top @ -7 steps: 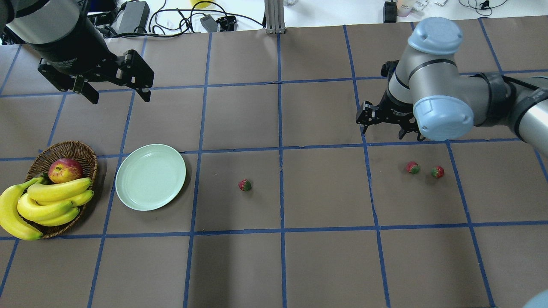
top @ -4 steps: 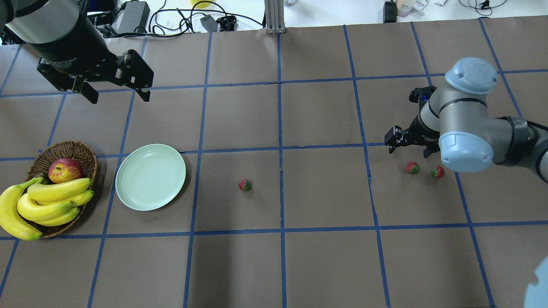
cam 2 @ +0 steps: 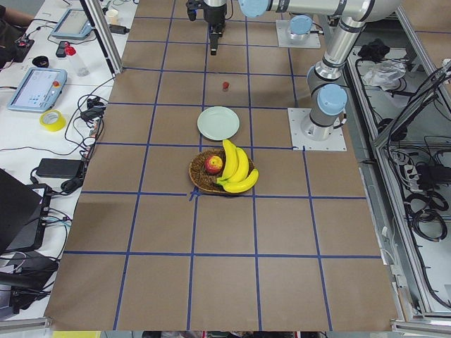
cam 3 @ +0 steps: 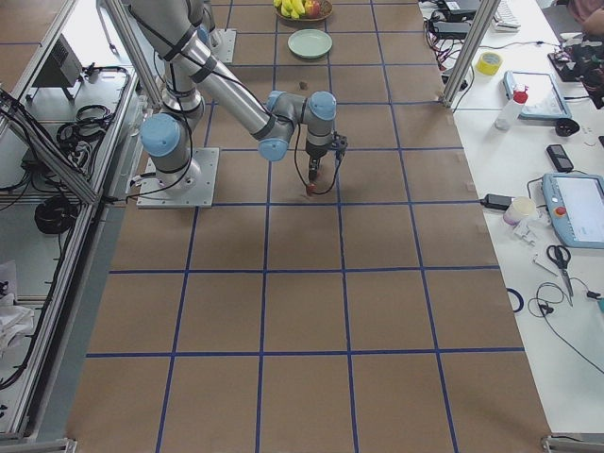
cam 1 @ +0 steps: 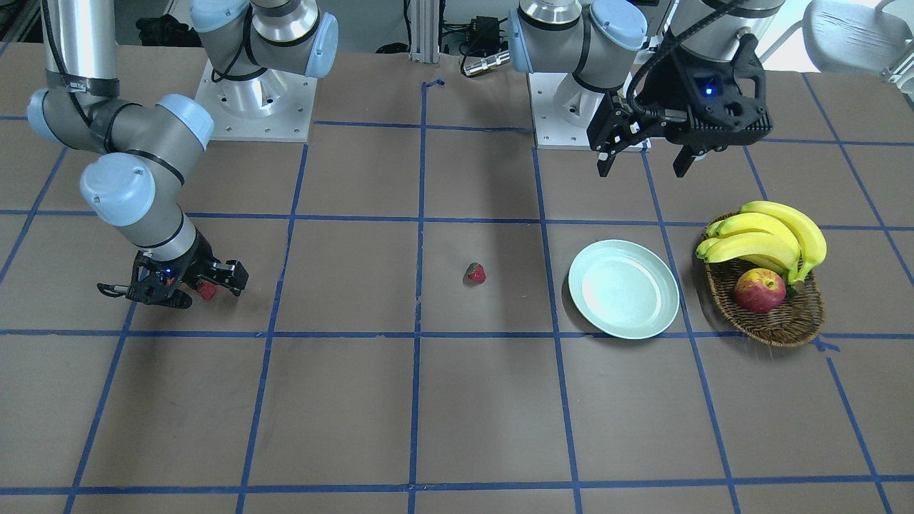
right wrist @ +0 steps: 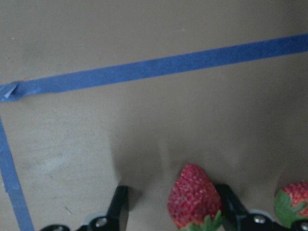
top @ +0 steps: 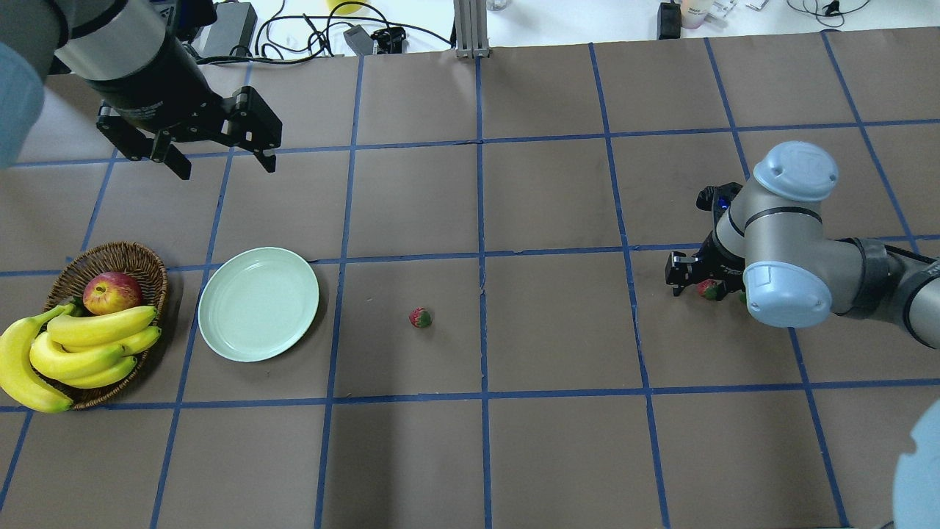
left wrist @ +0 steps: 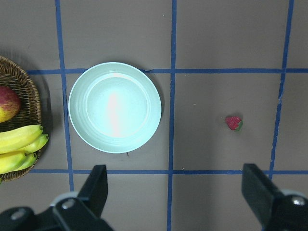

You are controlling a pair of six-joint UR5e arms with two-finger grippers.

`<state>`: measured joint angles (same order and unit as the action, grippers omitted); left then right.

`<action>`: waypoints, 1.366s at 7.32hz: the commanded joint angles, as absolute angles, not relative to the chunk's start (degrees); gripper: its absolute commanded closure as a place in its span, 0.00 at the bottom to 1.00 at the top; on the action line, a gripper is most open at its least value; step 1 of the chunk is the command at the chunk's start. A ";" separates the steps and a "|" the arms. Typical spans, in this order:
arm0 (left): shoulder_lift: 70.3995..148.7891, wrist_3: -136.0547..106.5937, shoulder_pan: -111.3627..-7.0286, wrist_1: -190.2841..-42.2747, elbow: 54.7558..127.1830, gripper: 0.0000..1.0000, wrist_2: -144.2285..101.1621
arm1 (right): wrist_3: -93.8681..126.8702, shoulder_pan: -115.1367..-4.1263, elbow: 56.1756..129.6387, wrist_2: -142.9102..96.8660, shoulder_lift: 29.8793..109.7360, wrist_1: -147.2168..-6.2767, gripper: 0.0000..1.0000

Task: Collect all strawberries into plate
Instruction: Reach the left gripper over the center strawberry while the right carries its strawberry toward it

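My right gripper (right wrist: 174, 204) is down at the taped table, straddling a strawberry.

Its fingers (right wrist: 120, 207) stand spread to either side of the strawberry (right wrist: 195, 202), one right against it and the other apart, so nothing is pinched. A second strawberry (right wrist: 293, 202) lies just beside, outside the near finger. Both rest on the table (top: 551, 441), brown sheeting under a grid of blue tape. The third strawberry (top: 420, 317) lies alone near the middle, between this gripper and the bare plate (top: 258, 303) (three strawberries in all, none on it). Beside the plate sits one wicker basket (top: 143, 257) holding one apple (top: 111, 292) and a bunch of bananas (top: 81, 345). My left gripper (top: 226, 169) hangs above the table beyond the plate, spread wide and holding nothing. Cables (top: 308, 29) crowd the white bench past the far edge.
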<state>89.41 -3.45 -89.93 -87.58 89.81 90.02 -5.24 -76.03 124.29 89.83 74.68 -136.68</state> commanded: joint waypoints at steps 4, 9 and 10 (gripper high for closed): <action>99.73 -18.02 -100.98 -57.72 111.65 0.00 88.78 | 7.92 -84.58 119.81 91.06 76.46 -132.12 0.99; 106.78 -21.18 -102.92 -52.30 114.00 0.01 85.26 | 27.43 -103.70 116.63 80.87 73.48 -133.59 0.99; 107.66 -21.09 -102.92 -51.95 113.99 0.03 85.34 | 27.33 -103.97 116.98 79.64 73.22 -135.77 0.99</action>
<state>106.44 -21.07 -102.77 -52.35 113.98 85.47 27.16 -102.82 116.85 81.81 73.69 -133.87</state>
